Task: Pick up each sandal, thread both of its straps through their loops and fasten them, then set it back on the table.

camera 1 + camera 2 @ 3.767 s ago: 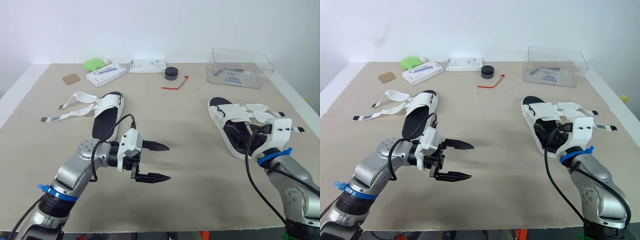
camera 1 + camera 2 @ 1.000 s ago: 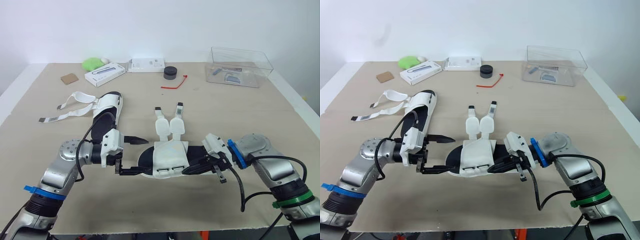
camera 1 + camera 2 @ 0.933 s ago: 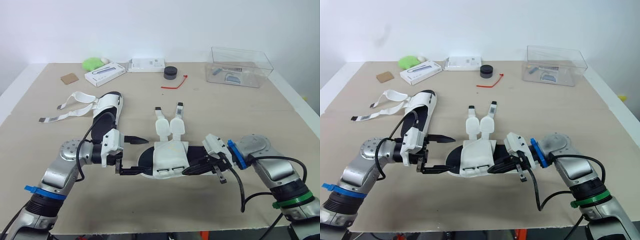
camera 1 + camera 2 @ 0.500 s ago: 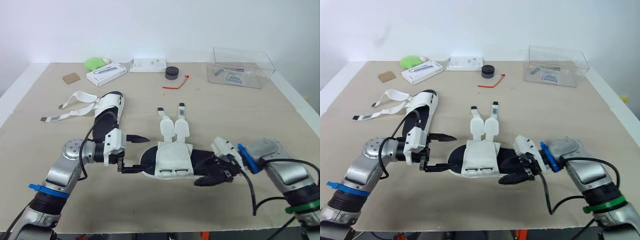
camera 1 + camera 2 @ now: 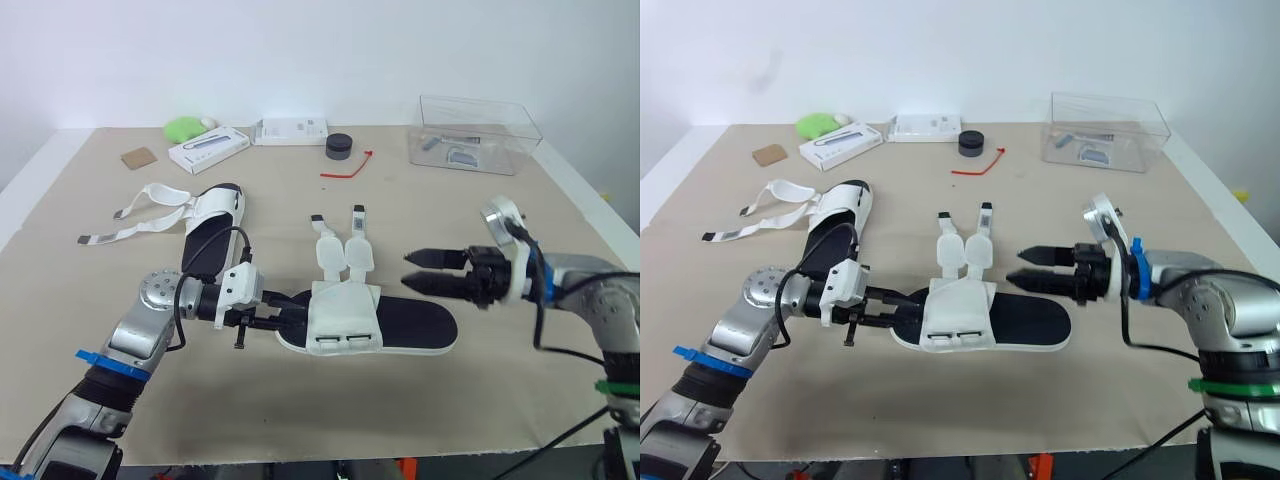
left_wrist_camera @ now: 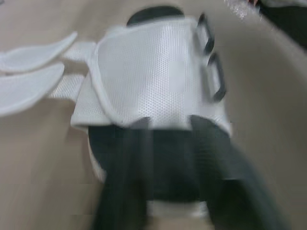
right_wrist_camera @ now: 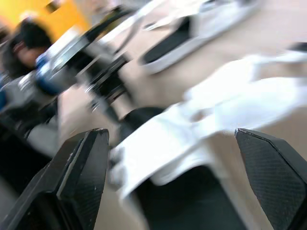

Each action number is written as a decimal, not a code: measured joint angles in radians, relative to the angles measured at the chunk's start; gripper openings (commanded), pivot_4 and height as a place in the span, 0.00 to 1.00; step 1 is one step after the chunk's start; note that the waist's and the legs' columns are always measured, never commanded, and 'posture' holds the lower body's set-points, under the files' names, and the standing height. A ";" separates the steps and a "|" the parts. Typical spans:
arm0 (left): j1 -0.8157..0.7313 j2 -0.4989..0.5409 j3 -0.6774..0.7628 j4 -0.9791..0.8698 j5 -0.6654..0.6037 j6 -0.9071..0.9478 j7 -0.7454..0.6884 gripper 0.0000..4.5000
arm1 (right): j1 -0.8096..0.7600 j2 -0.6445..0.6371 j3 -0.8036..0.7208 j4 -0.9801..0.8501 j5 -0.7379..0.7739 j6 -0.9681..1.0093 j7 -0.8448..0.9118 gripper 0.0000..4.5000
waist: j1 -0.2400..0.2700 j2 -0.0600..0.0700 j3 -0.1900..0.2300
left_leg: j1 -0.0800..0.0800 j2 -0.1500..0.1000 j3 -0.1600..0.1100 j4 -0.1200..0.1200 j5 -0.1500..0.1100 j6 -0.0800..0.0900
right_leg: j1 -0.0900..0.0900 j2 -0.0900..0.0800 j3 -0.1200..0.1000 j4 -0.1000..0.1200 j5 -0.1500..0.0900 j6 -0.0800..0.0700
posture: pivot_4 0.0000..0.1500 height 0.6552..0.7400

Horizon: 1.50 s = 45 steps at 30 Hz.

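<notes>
White mesh and black insole mark the sandal [image 5: 345,320] now lying flat at the centre of the table [image 5: 330,420]. A moment ago the right end effector [image 5: 405,270] was clamped on that sandal's 3 o'clock end. It has since let go and drawn back toward 3 o'clock, lifted off the surface, released and carrying nothing. The left end effector [image 5: 285,317] has meanwhile closed in on the 9 o'clock end of the sole; whether it is actually gripping there I cannot tell. As I read it, the handover leaves the right arm free to go for a strap, while nothing is fastened yet. Both straps [image 5: 340,250] splay loose toward 12 o'clock, clear of the loops [image 6: 217,80]. By count there are two sandals, the second [image 5: 212,225] sitting at 10 o'clock with its own two straps trailing outward, also undone. The centre sandal carries two straps and two black loops. Along the far edge lie one clear plastic box [image 5: 478,135] at 1 o'clock, one black puck [image 5: 340,146], one red tie [image 5: 350,166], two white boxes [image 5: 210,149] and [image 5: 292,131], one green lump [image 5: 185,127] and one brown square [image 5: 142,157].
</notes>
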 measured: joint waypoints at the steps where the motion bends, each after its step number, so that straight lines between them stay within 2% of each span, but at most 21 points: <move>1: -0.010 -0.002 -0.005 0.013 0.007 -0.012 -0.004 0.02 | -0.028 0.027 -0.003 0.036 -0.001 0.033 -0.047 1.00 | -0.001 0.000 0.000 | 0.000 0.000 0.001 0.000 0.000 0.000 | 0.000 0.000 0.000 0.000 0.000 0.000 | 1.00 1.00; 3: -0.036 -0.011 -0.013 0.038 0.021 -0.036 -0.019 0.02 | -0.092 0.085 -0.009 0.122 -0.005 0.115 -0.139 1.00 | 0.000 0.000 0.000 | -0.002 0.001 0.002 -0.001 0.000 0.000 | -0.003 0.001 0.001 0.000 0.000 -0.001 | 1.00 1.00; 7: -0.055 -0.014 -0.016 0.066 0.030 -0.054 -0.036 0.02 | -0.152 0.107 -0.001 0.212 -0.026 0.195 -0.200 1.00 | 0.001 0.000 0.000 | -0.010 0.001 0.002 0.000 0.000 0.001 | -0.010 0.000 0.001 0.000 0.002 -0.003 | 1.00 1.00; 13: -0.060 -0.017 -0.019 0.078 0.038 -0.067 -0.045 0.02 | -0.210 0.167 0.006 0.351 -0.040 0.256 -0.216 1.00 | 0.000 0.000 0.000 | -0.015 0.000 0.004 0.000 0.000 0.001 | -0.015 -0.001 0.005 0.000 0.006 -0.003 | 1.00 1.00; 17: -0.059 -0.016 -0.018 0.078 0.041 -0.074 -0.043 0.02 | -0.259 0.200 0.037 0.455 -0.097 0.211 -0.213 1.00 | -0.002 0.000 0.000 | -0.015 0.000 0.005 0.001 0.000 0.001 | -0.015 0.000 0.005 0.000 0.007 -0.002 | 1.00 1.00; 23: -0.052 -0.014 -0.018 0.068 0.043 -0.079 -0.039 0.02 | -0.463 0.318 0.018 0.773 -0.172 0.091 -0.215 1.00 | -0.011 0.000 0.000 | -0.014 0.003 0.010 0.001 0.001 0.003 | -0.016 0.004 0.008 0.000 0.011 -0.006 | 1.00 1.00; 34: -0.019 -0.010 -0.013 0.035 0.046 -0.080 -0.014 0.02 | -0.616 0.384 0.010 1.094 -0.316 -0.108 -0.181 1.00 | -0.011 0.001 0.000 | -0.015 0.004 0.015 0.000 0.001 0.003 | -0.018 0.004 0.011 -0.001 0.012 -0.006 | 1.00 1.00; 37: -0.018 -0.010 -0.013 0.027 0.047 -0.080 -0.008 0.00 | -0.627 0.395 0.008 1.134 -0.345 -0.152 -0.166 0.81 | -0.011 0.001 0.000 | -0.015 0.004 0.015 0.000 0.001 0.003 | -0.018 0.004 0.011 -0.001 0.012 -0.005 | 1.00 1.00; 42: -0.009 -0.009 -0.013 0.024 0.048 -0.080 0.003 0.00 | -0.643 0.400 0.007 1.155 -0.386 -0.202 -0.100 0.25 | -0.012 0.001 0.000 | -0.015 0.004 0.016 0.000 0.001 0.003 | -0.018 0.004 0.012 -0.001 0.013 -0.005 | 1.00 1.00; 43: -0.009 -0.010 -0.013 0.024 0.048 -0.080 0.003 0.00 | -0.648 0.400 0.009 1.155 -0.393 -0.204 -0.086 0.17 | -0.012 0.001 0.000 | -0.015 0.004 0.016 0.000 0.001 0.003 | -0.018 0.004 0.012 -0.001 0.013 -0.005 | 1.00 1.00; 44: -0.009 -0.010 -0.013 0.024 0.048 -0.080 0.003 0.00 | -0.654 0.400 0.011 1.155 -0.401 -0.205 -0.063 0.03 | -0.013 0.001 0.000 | -0.015 0.004 0.016 0.000 0.001 0.003 | -0.018 0.004 0.012 -0.001 0.013 -0.005 | 1.00 1.00; 45: -0.009 -0.010 -0.013 0.024 0.049 -0.080 0.004 0.00 | -0.656 0.401 0.012 1.154 -0.405 -0.209 -0.050 0.01 | -0.013 0.001 0.000 | -0.015 0.004 0.016 0.000 0.001 0.003 | -0.018 0.004 0.012 -0.001 0.013 -0.005 | 1.00 1.00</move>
